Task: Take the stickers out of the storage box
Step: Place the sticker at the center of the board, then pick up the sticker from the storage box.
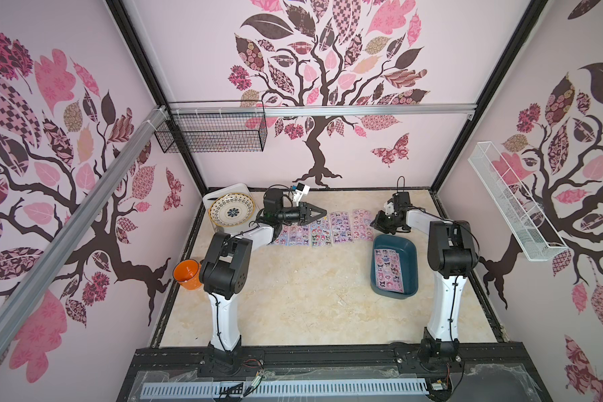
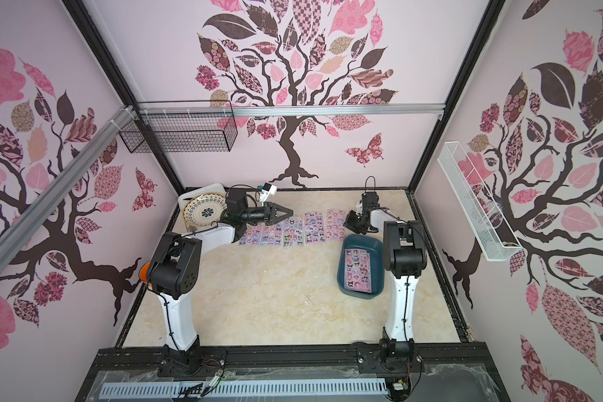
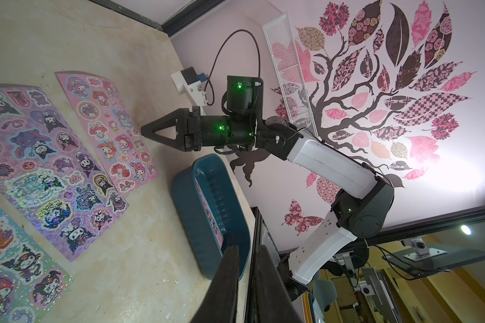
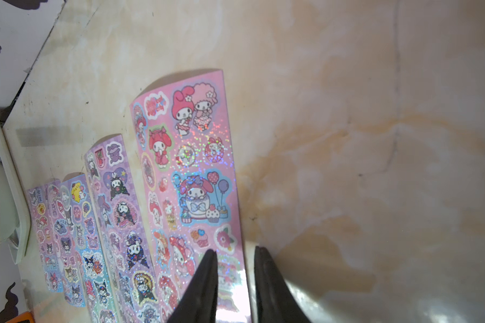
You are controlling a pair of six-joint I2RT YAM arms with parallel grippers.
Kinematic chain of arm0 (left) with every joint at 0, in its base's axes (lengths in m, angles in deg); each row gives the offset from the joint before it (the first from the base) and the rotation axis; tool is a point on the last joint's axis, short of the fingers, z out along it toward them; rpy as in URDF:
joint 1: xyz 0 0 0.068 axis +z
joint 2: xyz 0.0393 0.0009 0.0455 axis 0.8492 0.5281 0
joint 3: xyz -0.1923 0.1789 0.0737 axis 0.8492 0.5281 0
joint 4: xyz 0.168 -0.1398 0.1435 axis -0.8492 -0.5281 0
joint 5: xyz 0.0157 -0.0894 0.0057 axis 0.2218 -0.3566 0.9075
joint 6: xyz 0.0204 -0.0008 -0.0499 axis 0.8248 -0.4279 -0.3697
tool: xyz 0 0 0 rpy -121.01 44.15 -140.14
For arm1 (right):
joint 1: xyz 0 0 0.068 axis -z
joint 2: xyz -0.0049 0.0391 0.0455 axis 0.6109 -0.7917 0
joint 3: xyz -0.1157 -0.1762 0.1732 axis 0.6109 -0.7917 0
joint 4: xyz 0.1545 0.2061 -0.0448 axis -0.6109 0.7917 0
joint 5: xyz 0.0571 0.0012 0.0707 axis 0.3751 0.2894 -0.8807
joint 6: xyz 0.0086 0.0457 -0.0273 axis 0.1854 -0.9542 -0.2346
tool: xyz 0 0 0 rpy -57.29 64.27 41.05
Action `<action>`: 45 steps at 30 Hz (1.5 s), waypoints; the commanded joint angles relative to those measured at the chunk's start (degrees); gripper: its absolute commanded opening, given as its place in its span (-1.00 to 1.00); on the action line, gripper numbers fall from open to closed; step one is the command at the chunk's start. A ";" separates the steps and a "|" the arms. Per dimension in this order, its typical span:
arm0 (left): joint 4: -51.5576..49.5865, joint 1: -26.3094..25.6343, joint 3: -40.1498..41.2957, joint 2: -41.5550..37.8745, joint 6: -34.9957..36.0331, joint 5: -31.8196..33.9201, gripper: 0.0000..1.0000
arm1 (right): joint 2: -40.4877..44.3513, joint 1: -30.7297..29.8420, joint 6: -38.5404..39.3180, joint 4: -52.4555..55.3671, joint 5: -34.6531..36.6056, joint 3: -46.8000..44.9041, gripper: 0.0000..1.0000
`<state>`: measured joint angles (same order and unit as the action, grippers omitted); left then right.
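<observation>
ok so going left to right: an orange cup (image 1: 187, 275) sits at the table edge, with a patterned plate (image 1: 231, 210) on a white tray (image 1: 239, 188) in the back corner. The left arm (image 1: 223, 268) stands upright, elbow bent, and its wrist is turned so the left gripper (image 1: 322, 211) points sideways over the left end of the sticker row. The jaws are pretty much closed, with only a sliver of gap in its wrist view and nothing in it. The stickers (image 1: 328, 229) lie flat side by side across the back of the table, plus some more sheets (image 1: 390, 271) lying inside the storage box (image 1: 410, 268). The right gripper (image 4: 235, 250) tilts down at the long right edge of the rightmost pink sheet (image 4: 191, 167), jaws a bit apart. One finger is over the sheet's edge, the other over bare table, and it isn't clamping anything. Can't tell if it touches. The teal box sits just in front of that gripper, right beside the right arm (image 1: 449, 250). The table (image 1: 293, 306) is beige marble-look. The walls are pale pink with tree decals, with a black wire basket (image 1: 211, 134) on the back wall and a white mesh basket (image 1: 516, 205) on the right one.
</observation>
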<state>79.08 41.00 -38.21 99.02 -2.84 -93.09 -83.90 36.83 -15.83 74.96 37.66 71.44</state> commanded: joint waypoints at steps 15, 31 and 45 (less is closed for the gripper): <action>0.67 0.30 -0.46 0.32 0.76 -0.45 -0.62 | 12.08 0.60 1.14 0.94 2.77 -5.41 -0.44; 4.10 0.33 -0.28 2.59 -1.85 1.86 -0.62 | 32.25 0.11 0.38 -0.58 2.30 -22.22 -0.42; -10.99 0.34 -1.01 0.49 9.50 6.80 -0.63 | 42.87 -4.27 3.70 7.54 7.37 -30.81 -0.23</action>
<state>74.60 41.00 -38.21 101.64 0.48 -88.20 -42.96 33.51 -13.36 78.94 43.06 42.35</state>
